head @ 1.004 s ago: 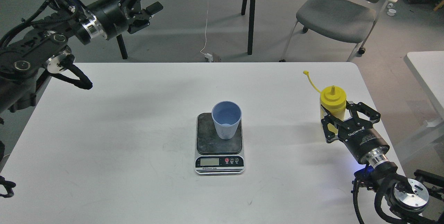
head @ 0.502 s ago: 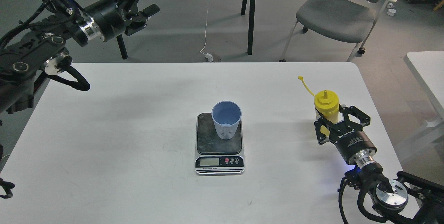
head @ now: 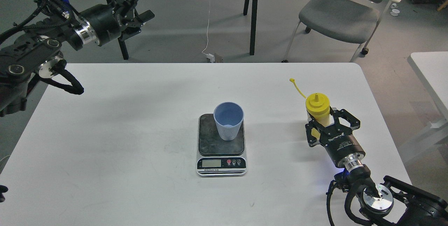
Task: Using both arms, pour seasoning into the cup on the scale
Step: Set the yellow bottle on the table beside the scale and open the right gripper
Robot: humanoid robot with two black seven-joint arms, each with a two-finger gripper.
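The left gripper (head: 134, 0) hangs far to the left of the scale (head: 221, 145) and well beyond the table's (head: 122, 131) far edge, raised above the floor, its fingers spread apart with nothing between them. The scale sits near the middle of the white table, its display panel facing the near edge. The pale blue cup (head: 228, 120) stands upright on the scale's dark plate, toward its far right part. Well to the right of the scale, the right gripper (head: 330, 126) is clenched around the upper body of the yellow bottle (head: 317, 108), which stands upright, its nozzle up and its thin cap strap sticking out toward the scale.
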